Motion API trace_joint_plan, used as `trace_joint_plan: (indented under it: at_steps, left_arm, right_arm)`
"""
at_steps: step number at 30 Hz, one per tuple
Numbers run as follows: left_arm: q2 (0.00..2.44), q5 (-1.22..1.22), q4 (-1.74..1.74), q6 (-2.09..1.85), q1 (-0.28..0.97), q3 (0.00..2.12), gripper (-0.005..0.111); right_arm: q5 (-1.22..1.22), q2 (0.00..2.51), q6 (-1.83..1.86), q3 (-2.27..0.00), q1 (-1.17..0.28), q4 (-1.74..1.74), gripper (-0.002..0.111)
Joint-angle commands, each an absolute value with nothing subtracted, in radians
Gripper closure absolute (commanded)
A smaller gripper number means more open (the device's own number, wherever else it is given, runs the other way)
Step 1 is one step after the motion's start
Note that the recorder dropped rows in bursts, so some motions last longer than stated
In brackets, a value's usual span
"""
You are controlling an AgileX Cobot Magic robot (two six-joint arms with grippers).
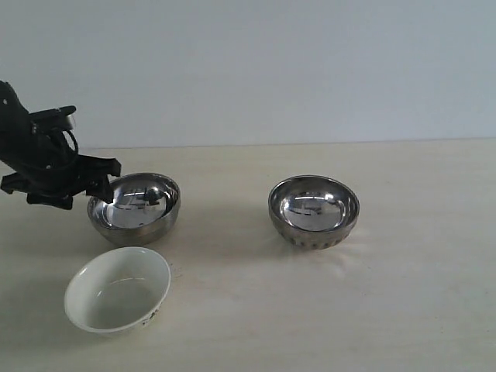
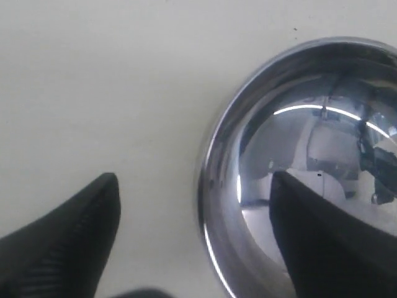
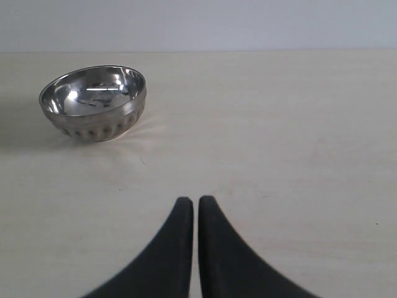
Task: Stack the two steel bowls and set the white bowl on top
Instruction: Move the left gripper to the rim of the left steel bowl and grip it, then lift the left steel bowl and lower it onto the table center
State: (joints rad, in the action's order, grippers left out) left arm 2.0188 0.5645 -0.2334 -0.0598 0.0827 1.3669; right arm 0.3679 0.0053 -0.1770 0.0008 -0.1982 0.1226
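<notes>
Item 1. Smooth steel bowl (image 1: 134, 208): round, mirror-polished, plain outer wall, thin rolled rim. It sits upright, mouth up. Being circular, it has no long axis. The left gripper (image 2: 193, 176) straddles its rim. One black, tapered finger (image 2: 329, 242) hangs over the polished inside. The other finger (image 2: 68, 242) is outside the wall, over bare table. The fingers are spread wide and hold nothing. Whether either touches the steel cannot be told.

Item 2. Ribbed steel bowl (image 1: 314, 211): the same mirror finish, with a band of short vertical ribs around the base. It is upright, mouth up. It stands well apart from the left fingers, on the far side of the smooth bowl. In the right wrist view it (image 3: 94, 102) lies ahead of the right fingertips and off to one side, well clear of them.

Item 3. White bowl (image 1: 118, 289): glossy ceramic, round, with a small dark mark low on the outside. Its mouth faces up, and the rim seems to lean a little. It lies near the left fingers, just beside the smooth bowl, touching neither.

Item 4. Right gripper (image 3: 195, 202): two black curved fingers pressed almost together, with only a thin slit between them and nothing gripped. It is above bare table.

Item 5. Table (image 1: 403, 294): a pale cream top with faint grain and a matt surface.
</notes>
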Motion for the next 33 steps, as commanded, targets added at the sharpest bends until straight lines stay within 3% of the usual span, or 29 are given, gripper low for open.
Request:
trace_joint_plan:
  at_steps: [1, 6, 14, 27, 33]
  left_arm:
    - [2.062, 0.553, -0.248, -0.085, 0.105, 1.397, 0.043]
    - [2.091, 0.542, -0.248, -0.082, 0.105, 1.397, 0.054]
    - [2.098, 0.554, -0.246, -0.144, 0.105, 1.397, 0.103]
    - [1.861, 0.607, -0.338, -0.171, 0.105, 1.397, 0.103]
    - [1.798, 0.717, -0.395, -0.225, 0.191, 1.397, 0.103]
  right_arm:
    - [0.359, 0.000, -0.177, 0.000, -0.190, 0.129, 0.108]
    - [0.359, 0.000, -0.177, 0.000, -0.190, 0.129, 0.108]
    - [0.361, 0.000, -0.177, 0.000, -0.190, 0.129, 0.108]
    - [0.361, 0.000, -0.177, 0.000, -0.190, 0.129, 0.108]
    - [0.361, 0.000, -0.177, 0.000, -0.190, 0.129, 0.108]
